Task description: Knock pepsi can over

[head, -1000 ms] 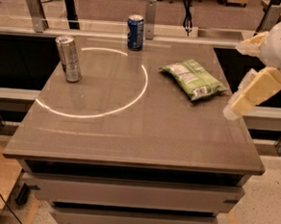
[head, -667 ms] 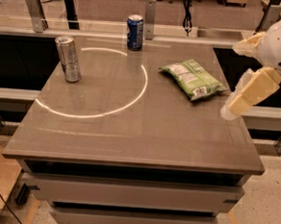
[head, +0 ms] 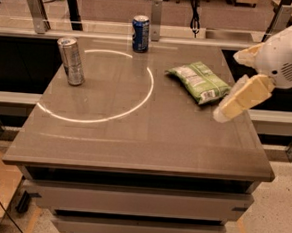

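The pepsi can [head: 140, 33], short and dark blue with a silver top, stands upright at the far edge of the table, near the middle. My gripper [head: 239, 98] hangs over the table's right edge, just right of a green bag. It is well to the right of the can and nearer the camera than it, and it touches nothing.
A taller silver can [head: 71, 60] stands upright at the far left. A green snack bag [head: 199, 81] lies at the right, between my gripper and the pepsi can. A white ring of light [head: 136, 105] marks the grey tabletop [head: 149, 144]. Metal posts and a rail [head: 155, 16] stand behind the table.
My gripper has moved a little to the left, further over the table's right edge. The cans and the bag have not moved.
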`<state>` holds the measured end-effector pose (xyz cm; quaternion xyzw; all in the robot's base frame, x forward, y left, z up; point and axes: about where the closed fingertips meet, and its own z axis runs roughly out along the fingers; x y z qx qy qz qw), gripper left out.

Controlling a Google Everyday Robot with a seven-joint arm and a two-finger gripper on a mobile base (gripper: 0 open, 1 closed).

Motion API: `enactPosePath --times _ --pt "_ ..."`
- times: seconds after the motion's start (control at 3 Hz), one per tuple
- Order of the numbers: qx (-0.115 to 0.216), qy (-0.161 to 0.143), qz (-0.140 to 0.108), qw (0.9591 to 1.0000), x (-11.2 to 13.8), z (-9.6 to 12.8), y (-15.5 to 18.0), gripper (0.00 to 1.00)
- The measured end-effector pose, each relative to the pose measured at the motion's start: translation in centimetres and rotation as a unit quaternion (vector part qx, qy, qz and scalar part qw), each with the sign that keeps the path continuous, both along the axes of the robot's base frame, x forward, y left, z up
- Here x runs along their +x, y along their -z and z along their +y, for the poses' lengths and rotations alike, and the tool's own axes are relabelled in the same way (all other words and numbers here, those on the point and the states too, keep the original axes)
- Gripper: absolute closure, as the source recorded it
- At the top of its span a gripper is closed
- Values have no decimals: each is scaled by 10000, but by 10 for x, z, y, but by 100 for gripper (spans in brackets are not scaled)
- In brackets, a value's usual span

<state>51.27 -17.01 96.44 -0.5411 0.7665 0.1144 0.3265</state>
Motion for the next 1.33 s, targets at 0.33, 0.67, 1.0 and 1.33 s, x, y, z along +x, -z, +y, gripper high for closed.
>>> enactPosePath --times 0.33,0.67,1.0,1.33 --pt "630 266 -294 9972 39 17 7 0" --pt "1186 547 -717 9888 86 29 5 0" --pt "1593 748 -1019 9791 128 34 0 0" --pt "1614 790 -1061 9780 132 33 0 0"
